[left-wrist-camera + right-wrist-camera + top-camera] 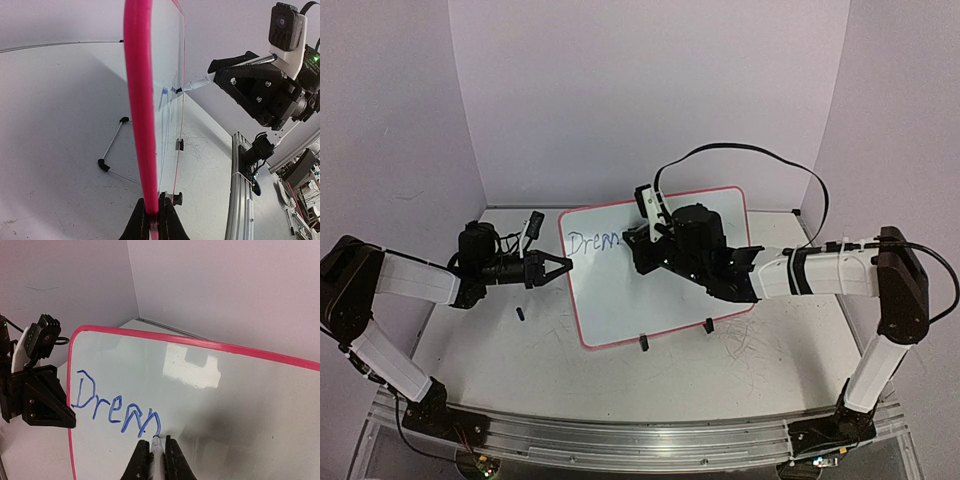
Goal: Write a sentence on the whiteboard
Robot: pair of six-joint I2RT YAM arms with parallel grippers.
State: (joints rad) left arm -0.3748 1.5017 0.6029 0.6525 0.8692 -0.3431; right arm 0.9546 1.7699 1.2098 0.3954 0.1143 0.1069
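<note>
The whiteboard (pixel 620 290) has a pink-red rim and stands tilted on two black clip feet (pixel 644 343). Blue letters reading "Drem" (pixel 117 410) run along its upper left. My left gripper (pixel 563 268) is shut on the board's left rim (pixel 142 125). My right gripper (pixel 638 243) is shut on a white marker (pixel 157 452). The marker's tip touches the board at the end of the last letter. The marker also shows in the left wrist view (pixel 197 85).
A small dark cap (pixel 520 314) lies on the tabletop left of the board. A wire stand leg (pixel 111 146) rests behind the board. A black cable (pixel 750 150) arcs above the right arm. Walls close in the back and sides.
</note>
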